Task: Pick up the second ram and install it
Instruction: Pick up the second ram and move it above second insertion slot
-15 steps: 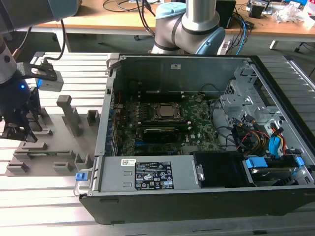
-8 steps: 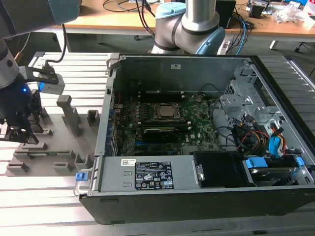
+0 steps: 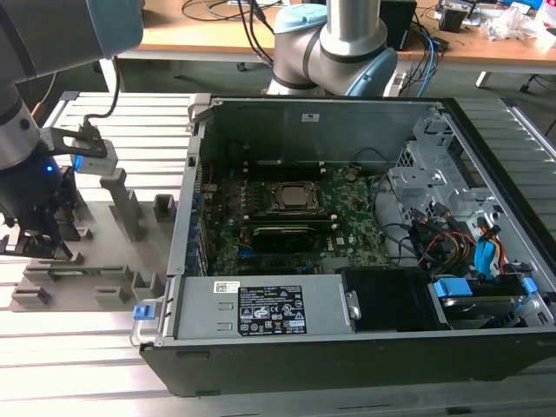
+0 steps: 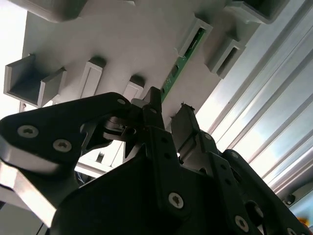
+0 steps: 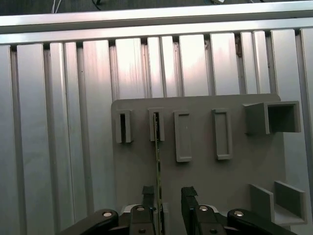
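The second ram (image 5: 157, 161) is a thin green stick seen edge-on, standing in a slot of the grey fixture plate (image 5: 234, 171). In both wrist views it runs from the slot block toward my gripper (image 5: 167, 197). The gripper is open, and the stick sits in the gap close to one finger (image 5: 148, 196), with the other finger (image 5: 189, 196) well apart from it. The second wrist view shows the ram (image 4: 177, 66) ending at the gripper (image 4: 168, 110). In the exterior view my gripper (image 3: 39, 236) hangs low over the fixture plate (image 3: 104, 278) at the exterior view's left.
An open computer case (image 3: 347, 347) lies to the exterior view's right of the fixture, its green motherboard (image 3: 347, 217) exposed. Grey fixture blocks (image 3: 126, 204) stand up from the plate near the gripper. Ribbed aluminium table profiles (image 5: 63, 122) surround the plate. Another arm's base (image 3: 334, 52) stands behind the case.
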`<act>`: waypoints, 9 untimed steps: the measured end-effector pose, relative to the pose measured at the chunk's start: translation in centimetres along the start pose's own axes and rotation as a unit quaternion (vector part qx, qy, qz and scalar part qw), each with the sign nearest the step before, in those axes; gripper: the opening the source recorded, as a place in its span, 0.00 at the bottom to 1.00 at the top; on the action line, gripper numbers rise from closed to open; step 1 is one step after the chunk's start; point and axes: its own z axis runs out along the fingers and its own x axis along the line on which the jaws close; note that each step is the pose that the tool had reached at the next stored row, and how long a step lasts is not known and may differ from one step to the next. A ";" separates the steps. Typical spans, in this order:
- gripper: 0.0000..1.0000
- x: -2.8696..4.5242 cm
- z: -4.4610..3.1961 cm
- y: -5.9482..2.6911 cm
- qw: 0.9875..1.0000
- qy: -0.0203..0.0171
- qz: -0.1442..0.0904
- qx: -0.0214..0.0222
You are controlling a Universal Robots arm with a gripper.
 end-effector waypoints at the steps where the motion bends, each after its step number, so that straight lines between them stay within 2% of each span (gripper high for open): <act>1: 0.36 0.00 0.11 -0.01 1.000 0.000 0.000 0.000; 9: 0.36 0.08 0.95 -0.03 1.000 0.000 0.000 0.000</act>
